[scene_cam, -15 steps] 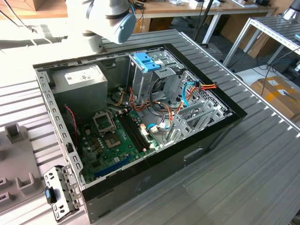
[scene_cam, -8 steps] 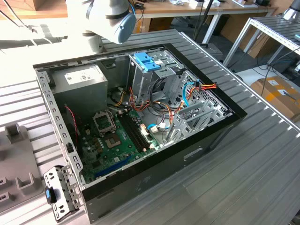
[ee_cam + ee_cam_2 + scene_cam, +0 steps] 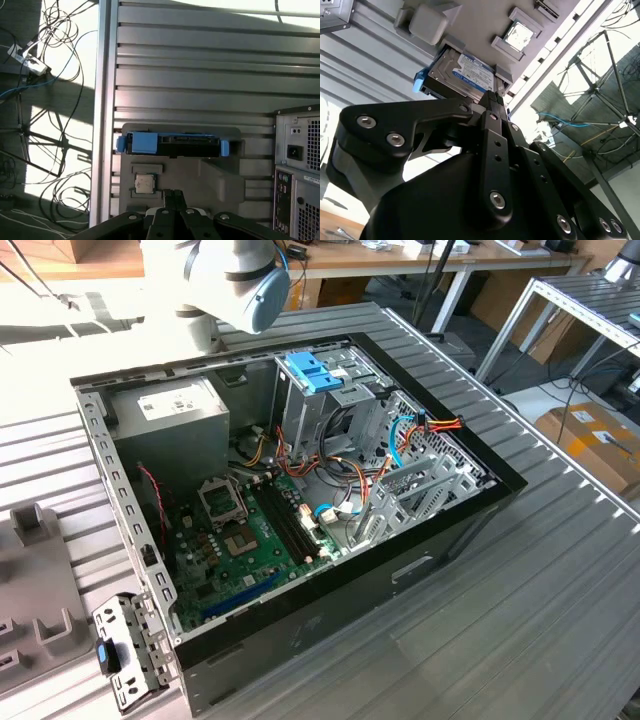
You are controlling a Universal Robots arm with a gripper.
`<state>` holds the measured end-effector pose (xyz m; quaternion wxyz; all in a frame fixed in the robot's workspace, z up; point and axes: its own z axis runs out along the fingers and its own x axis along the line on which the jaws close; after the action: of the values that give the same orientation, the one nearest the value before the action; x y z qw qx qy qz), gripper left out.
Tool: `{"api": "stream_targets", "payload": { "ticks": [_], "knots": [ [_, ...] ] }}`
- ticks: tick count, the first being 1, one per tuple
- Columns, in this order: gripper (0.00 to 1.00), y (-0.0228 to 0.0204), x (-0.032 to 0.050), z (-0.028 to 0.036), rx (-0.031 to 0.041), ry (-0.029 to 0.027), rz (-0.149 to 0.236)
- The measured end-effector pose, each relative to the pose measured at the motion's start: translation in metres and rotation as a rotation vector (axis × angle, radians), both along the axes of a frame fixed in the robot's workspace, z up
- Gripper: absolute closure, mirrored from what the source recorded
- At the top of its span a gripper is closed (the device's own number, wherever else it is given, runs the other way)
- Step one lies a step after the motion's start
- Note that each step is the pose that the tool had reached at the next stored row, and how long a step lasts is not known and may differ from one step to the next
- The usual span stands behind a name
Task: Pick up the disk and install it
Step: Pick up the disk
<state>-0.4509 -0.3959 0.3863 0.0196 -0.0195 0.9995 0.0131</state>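
The disk [image 3: 172, 145] stands on its edge in a slot of a grey holder [image 3: 220, 180] on the ribbed metal table, with blue rails at both ends. The second wrist view shows its white-and-blue label and silver body [image 3: 462, 75]. My gripper [image 3: 173, 192] is shut, its two black fingers pressed together with nothing between them. In both wrist views it points toward the disk but hangs apart from it [image 3: 492, 97]. The robot arm [image 3: 245, 280] reaches in at the top of the exterior view.
The open computer case [image 3: 440, 530] holds a green motherboard [image 3: 235, 540], a grey power-supply box [image 3: 175, 415] and a tall metal cage topped by a light-blue bracket [image 3: 315, 370]. A square processor chip [image 3: 145, 183] lies in the holder near the disk. The case's rear panel [image 3: 300, 165] stands beside the holder. Cables lie on the floor past the table edge [image 3: 50, 85].
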Motion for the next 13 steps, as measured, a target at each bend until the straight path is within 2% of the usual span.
{"api": "stream_targets", "payload": {
  "ticks": [13],
  "knots": [
    [0.89,0.0,0.0,0.0,0.0,0.0,0.089]
  ]
}}
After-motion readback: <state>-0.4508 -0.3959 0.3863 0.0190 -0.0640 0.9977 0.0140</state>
